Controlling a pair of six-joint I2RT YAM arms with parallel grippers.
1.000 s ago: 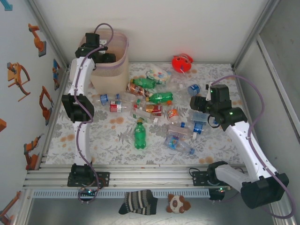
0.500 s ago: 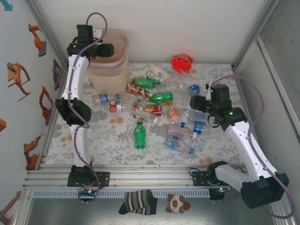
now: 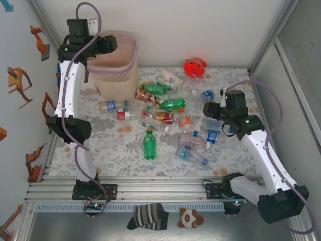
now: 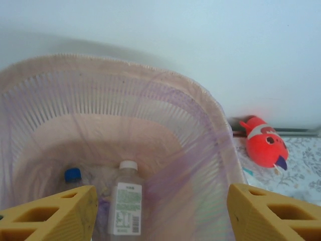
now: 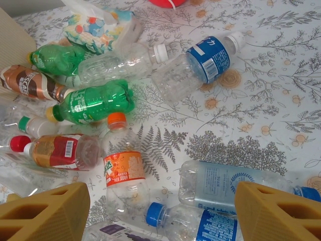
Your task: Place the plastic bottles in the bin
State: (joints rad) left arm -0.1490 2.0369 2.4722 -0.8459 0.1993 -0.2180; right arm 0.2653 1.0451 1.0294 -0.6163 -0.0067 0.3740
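Two spread, empty: left claw (image 4: 160, 195), right claw (image 5: 161, 197) | bin (image 4: 100, 95) holds white-labelled bottle (image 4: 126, 202), print unreadable

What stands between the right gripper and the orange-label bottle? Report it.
Nothing visible does. The right gripper hangs open, and the orange-label bottle lies uncovered on the table ahead of its fingers. A blue-cap bottle lies close by its base and may get nudged.
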